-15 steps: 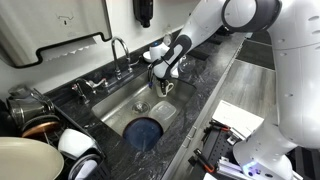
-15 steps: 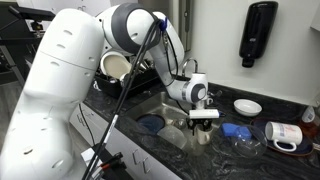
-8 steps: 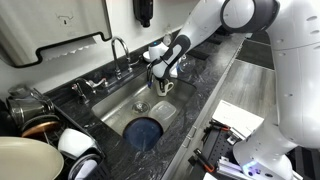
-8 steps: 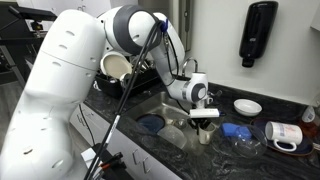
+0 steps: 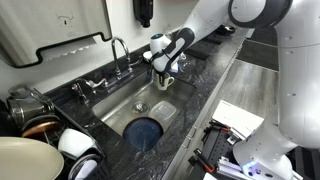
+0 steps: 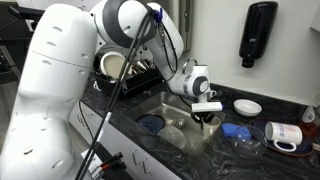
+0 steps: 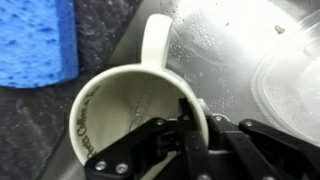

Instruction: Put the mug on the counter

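The mug (image 7: 120,110) in claw (image 7: 193,128) over sink (image 7: 230,40) edge, sponge (image 7: 35,40) on counter (image 7: 108,28) beside it, faucet (image 5: 118,50) behind sink

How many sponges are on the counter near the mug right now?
1. A blue sponge lies flat on the counter, close to the handle of the mug in the wrist view. Others could be hidden outside these views.

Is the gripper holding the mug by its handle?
No, the gripper pinches the rim of the mug; its handle sticks out free.
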You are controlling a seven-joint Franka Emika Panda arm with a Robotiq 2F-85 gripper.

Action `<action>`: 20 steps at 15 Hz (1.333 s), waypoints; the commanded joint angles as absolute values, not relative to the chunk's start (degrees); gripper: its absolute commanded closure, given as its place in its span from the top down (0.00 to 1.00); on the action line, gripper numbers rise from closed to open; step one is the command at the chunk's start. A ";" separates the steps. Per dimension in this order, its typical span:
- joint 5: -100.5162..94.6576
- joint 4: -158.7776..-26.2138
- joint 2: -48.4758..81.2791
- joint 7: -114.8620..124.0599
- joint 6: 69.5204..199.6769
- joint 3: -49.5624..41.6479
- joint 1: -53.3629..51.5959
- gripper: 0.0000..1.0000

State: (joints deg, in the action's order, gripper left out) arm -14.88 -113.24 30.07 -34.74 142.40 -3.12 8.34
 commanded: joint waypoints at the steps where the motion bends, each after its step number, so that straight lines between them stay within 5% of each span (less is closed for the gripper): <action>1: -15.79 -120.09 18.33 -33.64 141.54 -3.49 8.83 0.03; 8: -16.58 -122.80 8.24 -29.07 138.04 -4.39 7.35 0.03; 20: -19.15 -99.98 24.83 -9.60 126.96 -5.88 5.46 0.03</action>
